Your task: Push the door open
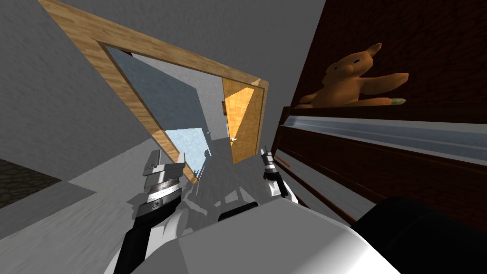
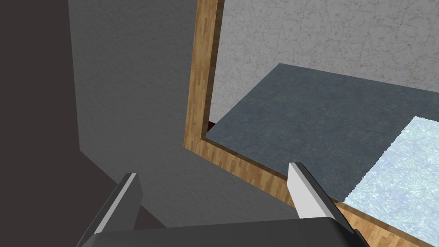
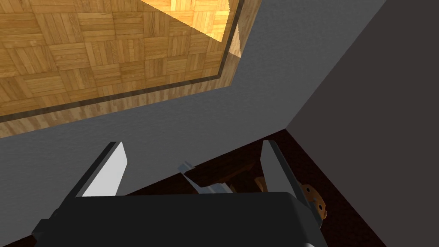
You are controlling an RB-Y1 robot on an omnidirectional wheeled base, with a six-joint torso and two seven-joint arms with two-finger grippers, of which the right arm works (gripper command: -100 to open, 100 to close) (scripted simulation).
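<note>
Right tool (image 3: pixel 193 143), its blades spread apart and gripping nothing, points toward the orange parquet door (image 1: pixel 241 119). The door hangs at the right side of the wooden door frame (image 1: pixel 142 43), swung partly away into the far room, so the arm is probably placed to press flat against the panel. Left tool (image 2: pixel 213 170), also spread and empty, hovers by the frame's left post, apparently clear of the opening, while beside the right arm a brown toy bear (image 1: pixel 354 83) sits on dark brown furniture (image 1: pixel 380 161).

No readable text, labels, numbers or signs anywhere
</note>
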